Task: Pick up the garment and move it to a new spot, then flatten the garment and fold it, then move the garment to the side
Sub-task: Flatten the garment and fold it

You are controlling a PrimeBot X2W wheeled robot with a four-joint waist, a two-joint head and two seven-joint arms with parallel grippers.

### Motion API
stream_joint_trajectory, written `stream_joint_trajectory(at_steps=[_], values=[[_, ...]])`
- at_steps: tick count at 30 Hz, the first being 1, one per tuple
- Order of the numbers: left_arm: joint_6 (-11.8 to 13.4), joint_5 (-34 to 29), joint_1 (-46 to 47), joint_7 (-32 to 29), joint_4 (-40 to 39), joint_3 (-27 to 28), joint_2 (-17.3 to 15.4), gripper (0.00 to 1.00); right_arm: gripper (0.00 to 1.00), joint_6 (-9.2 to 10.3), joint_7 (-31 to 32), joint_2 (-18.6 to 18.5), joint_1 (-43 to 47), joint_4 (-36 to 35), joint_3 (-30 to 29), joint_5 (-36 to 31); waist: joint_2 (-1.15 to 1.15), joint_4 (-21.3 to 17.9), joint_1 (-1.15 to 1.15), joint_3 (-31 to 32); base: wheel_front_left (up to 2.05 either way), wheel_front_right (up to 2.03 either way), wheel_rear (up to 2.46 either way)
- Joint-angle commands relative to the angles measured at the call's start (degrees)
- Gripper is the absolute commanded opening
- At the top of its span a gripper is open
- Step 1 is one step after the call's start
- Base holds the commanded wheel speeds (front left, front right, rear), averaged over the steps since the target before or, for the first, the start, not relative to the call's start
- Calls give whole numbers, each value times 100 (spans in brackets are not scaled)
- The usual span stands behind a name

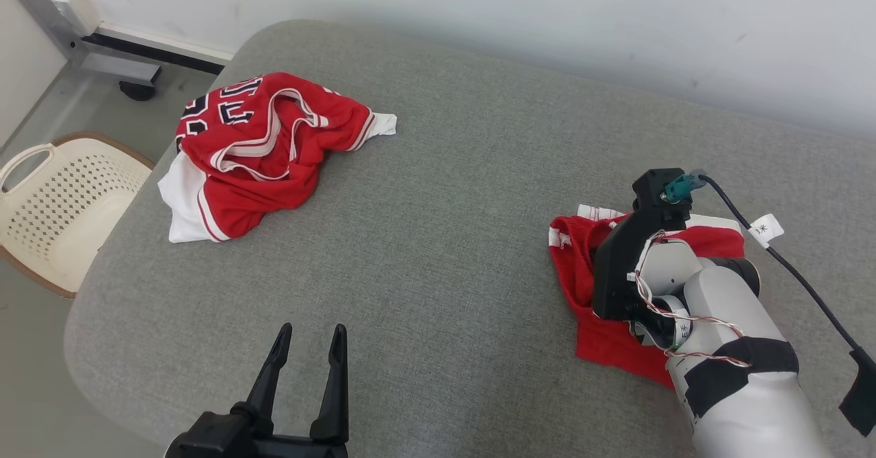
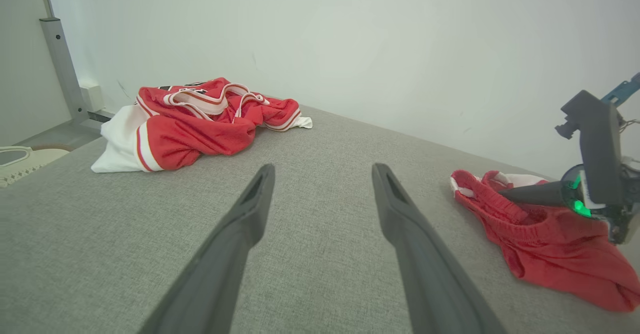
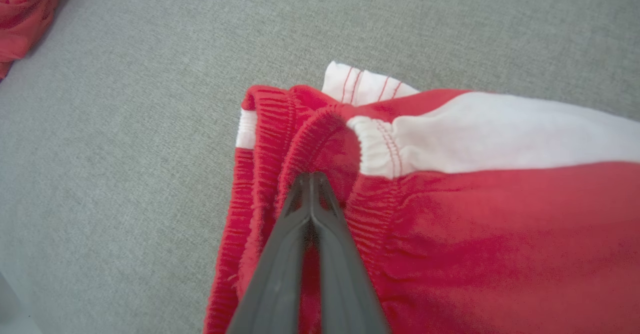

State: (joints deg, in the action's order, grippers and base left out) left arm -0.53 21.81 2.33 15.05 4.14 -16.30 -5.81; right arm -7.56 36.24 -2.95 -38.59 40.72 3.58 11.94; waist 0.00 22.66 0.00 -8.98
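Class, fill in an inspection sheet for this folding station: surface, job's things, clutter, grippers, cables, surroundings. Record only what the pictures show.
Surface: grey fabric-covered table, holding two garments.
Job's things: red shorts with white panels, crumpled at the table's right side.
Clutter: red and white jersey, bunched at the far left, apart from the shorts.
Grippers: left gripper open, holding nothing; right gripper shut, tips at the shorts' waistband; whether cloth is pinched is unclear.
Cables: black cable with a white tag by the right arm; thin wires at its wrist.
Surroundings: white wall behind; cream basket on the floor, left; metal frame.
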Motion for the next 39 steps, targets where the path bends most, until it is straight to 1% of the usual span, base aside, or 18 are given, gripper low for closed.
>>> stream_joint_trajectory(at_steps=[1, 16, 19, 22, 24, 26, 32, 35, 39], values=[[-18, -15, -24, 21, 3, 12, 21, 100, 0, 12, -71, 7, -76, 54, 14, 72, 0, 33, 0, -11, 0, 0, 0], [-102, -77, -38, 21, 127, 50, 113, 100, 0, 12, -1139, 9, -867, 1160, 224, 637, 0, 110, 0, 27, 0, 0, 0], [-114, -90, -46, 21, 146, 68, 120, 100, 0, 12, -1184, 9, -1024, 1326, 310, 820, 0, 108, 0, 66, 0, 0, 0], [-109, -110, -107, 20, 162, 94, 103, 100, 0, 12, -1142, 9, -1146, 1393, 392, 731, 0, 81, 0, 159, 0, 0, 0], [-94, -119, -143, 21, 156, 112, 82, 100, 0, 12, -1168, -44, -1178, 1339, 393, 575, 0, 50, 0, 239, 0, 0, 0], [-79, -120, -182, 21, 134, 129, 59, 100, 0, 12, -1188, -220, -1133, 1241, 381, 360, 0, 9, 0, 318, 0, 0, 0], [-50, -122, -299, 19, 52, 143, -8, 100, 0, 12, -959, -604, -576, 719, 123, -248, 0, -124, 0, 480, 0, 0, 0], [-41, -120, -343, -2, 6, 123, -32, 100, 0, 12, -660, -592, -133, 342, -97, -458, 0, -163, 0, 489, 0, 0, 0], [-44, -107, -305, -8, -50, 99, -49, 100, 0, 12, -297, -373, 444, -278, -273, -577, 0, -170, 0, 415, 0, 0, 0]])
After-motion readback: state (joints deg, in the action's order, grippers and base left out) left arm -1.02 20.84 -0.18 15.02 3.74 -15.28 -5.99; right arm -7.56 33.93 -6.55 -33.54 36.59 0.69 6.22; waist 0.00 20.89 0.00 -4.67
